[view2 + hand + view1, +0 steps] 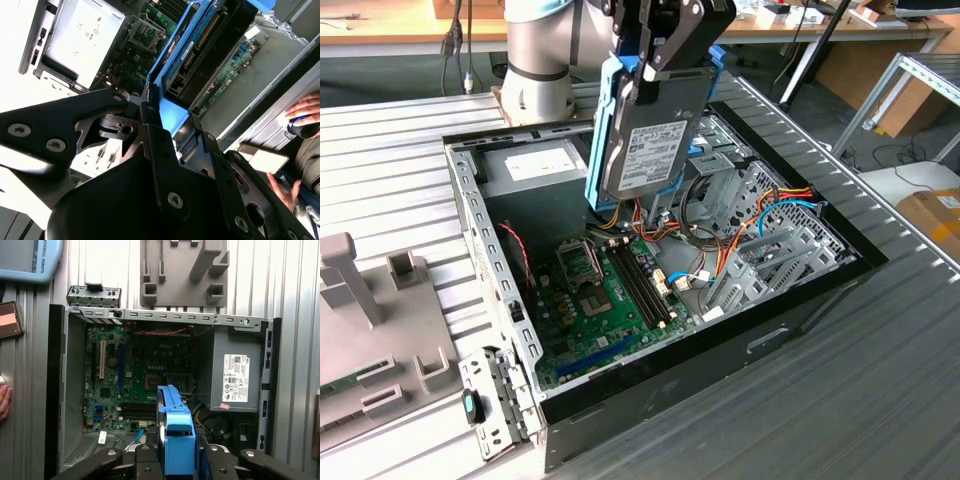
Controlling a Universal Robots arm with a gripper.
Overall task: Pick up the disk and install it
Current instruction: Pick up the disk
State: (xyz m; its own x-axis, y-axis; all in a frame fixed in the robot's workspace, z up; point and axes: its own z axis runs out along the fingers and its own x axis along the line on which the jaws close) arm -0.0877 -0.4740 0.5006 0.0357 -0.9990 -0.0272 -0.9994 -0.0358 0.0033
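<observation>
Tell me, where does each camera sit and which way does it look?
Exterior view: off the arm, raised, looking down at an angle into the open case; the arm and gripper show, holding the disk over it.
First wrist view: on the wrist, looking straight down past the disk onto the motherboard; the gripper shows.
Second wrist view: on the wrist, looking along the gripper and disk into the case.
Shared: both wrist views catch a person's hand beside the case.
</observation>
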